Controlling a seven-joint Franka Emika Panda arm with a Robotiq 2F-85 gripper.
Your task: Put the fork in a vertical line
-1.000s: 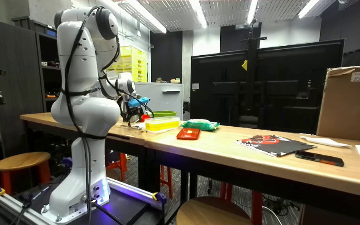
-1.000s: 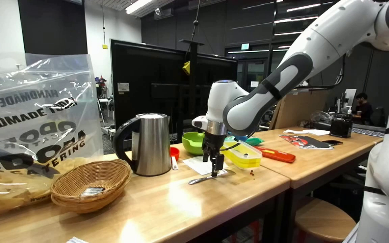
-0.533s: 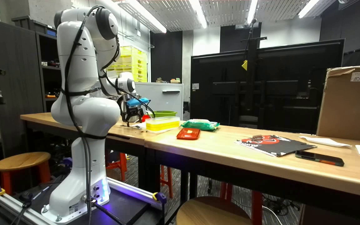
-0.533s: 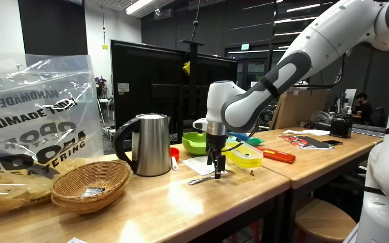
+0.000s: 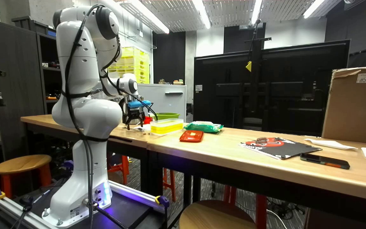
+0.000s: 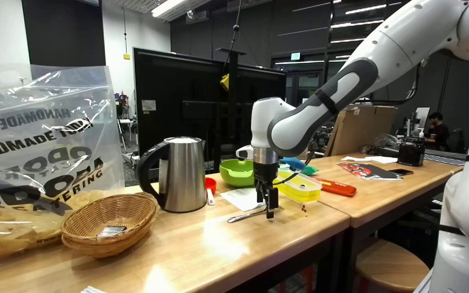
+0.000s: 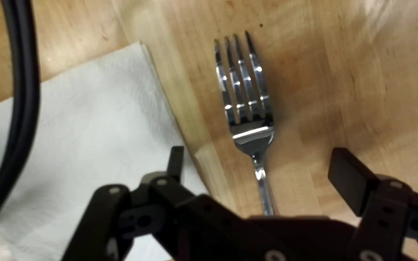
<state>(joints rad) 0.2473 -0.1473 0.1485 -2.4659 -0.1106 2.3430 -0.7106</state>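
Observation:
The silver fork (image 7: pixel 254 136) lies flat on the wooden table, tines toward the top of the wrist view and leaning slightly left. Its handle runs down under the gripper, where its end is hidden. In an exterior view the fork (image 6: pixel 244 216) shows as a thin strip beside the gripper, partly hidden by it. My gripper (image 7: pixel 263 168) is open and empty, with one finger on each side of the fork's neck and apart from it. In both exterior views the gripper (image 5: pixel 135 125) (image 6: pixel 266 207) points down, low over the table.
A white napkin (image 7: pixel 96 123) lies left of the fork, under the left finger in the wrist view. A yellow box (image 6: pixel 299 187) stands close beside the gripper. A steel kettle (image 6: pixel 185 175), red cup (image 6: pixel 210 184), green bowl (image 6: pixel 234 174) and wicker basket (image 6: pixel 108 224) stand around.
The gripper has turned and moved slightly right in an exterior view, toward the table's front edge. The yellow box has shifted slightly right, away from the kettle. The fork has stayed in place.

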